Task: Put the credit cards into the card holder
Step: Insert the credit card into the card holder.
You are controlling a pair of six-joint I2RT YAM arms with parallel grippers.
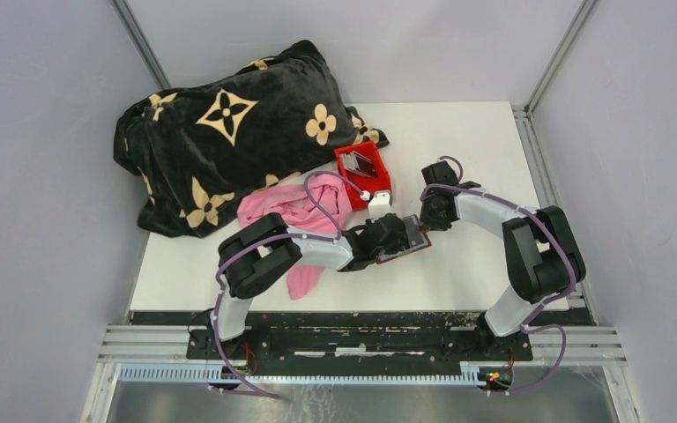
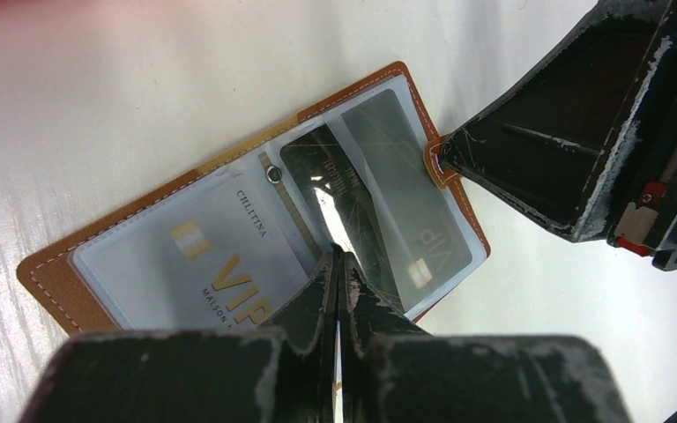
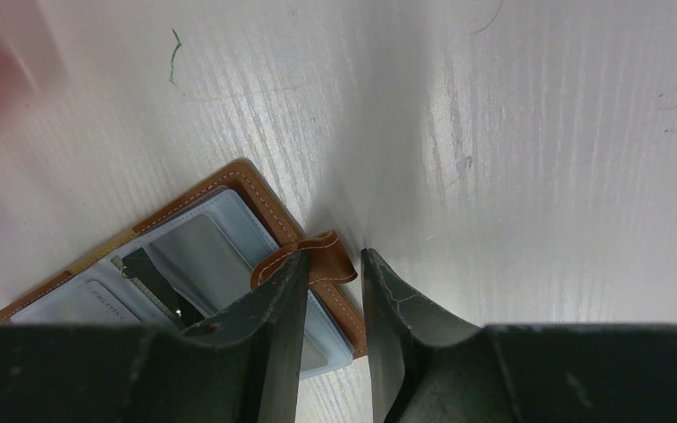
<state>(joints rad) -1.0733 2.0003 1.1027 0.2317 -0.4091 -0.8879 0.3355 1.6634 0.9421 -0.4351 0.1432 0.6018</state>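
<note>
**Left claw** (image 2: 339,257): fully closed, with the two fingers pressed flat against each other and no gap between them. The tips meet at the near edge of a dark card (image 2: 317,167). The wrist view does not show whether the card edge is pinched between the tips or only touched.

**Dark card:** sits at a slant in the right-hand half of the card holder (image 2: 44,278), partly under the clear pocket (image 2: 397,150) there. Its gold "VIP" lettering and chip lie toward the holder's outer end.

**Card holder:** lies open and flat on the table (image 1: 476,264), inside face up. It is between the two claws, near the middle of the table's front half. Its left-hand pocket contains a pale card (image 2: 194,264) with gold "VIP" print.

**Right claw** (image 3: 335,257): jaws partly apart, with bare table visible in the gap and nothing clamped. One finger bears on the strap tab (image 2: 438,165) at the holder's right edge. The other finger stands just beside the tab, over the table.

**Surroundings:**
- A red bin (image 1: 383,172) stands just beyond the holder, with further cards (image 1: 363,162) inside it.
- A pink cloth (image 1: 282,211) lies left of the bin, partly under the left arm.
- A black blanket (image 1: 229,132) with gold flower motifs fills the far left corner of the table.
</note>
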